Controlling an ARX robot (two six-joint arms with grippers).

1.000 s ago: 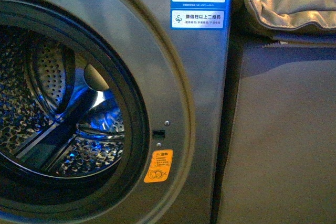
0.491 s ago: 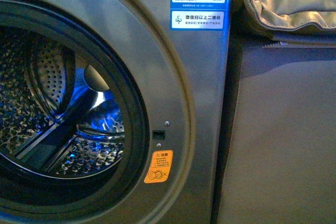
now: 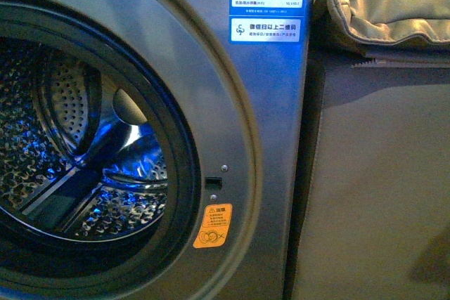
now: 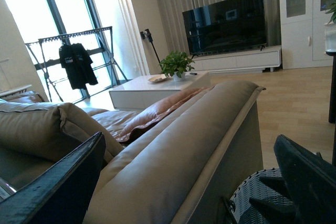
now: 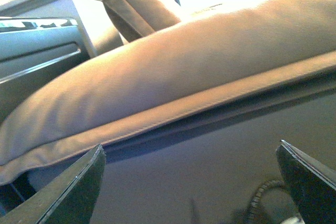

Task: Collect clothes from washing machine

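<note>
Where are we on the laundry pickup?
Done: washing machine porthole is open, and the visible part of the drum shows no clothes. In hand: nothing; left hand and right hand are open and empty, facing the sofa. Left: can't confirm collection; no clothes visible.

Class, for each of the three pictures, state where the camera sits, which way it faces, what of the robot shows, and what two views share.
Front view: on the body, facing the washing machine and its open drum; no arm shows.
Left wrist view: looks past the left gripper, jaws apart, over the sofa toward a TV.
Right wrist view: right gripper, jaws apart, close to a cushion.
Shared: all three show the beige sofa.
</note>
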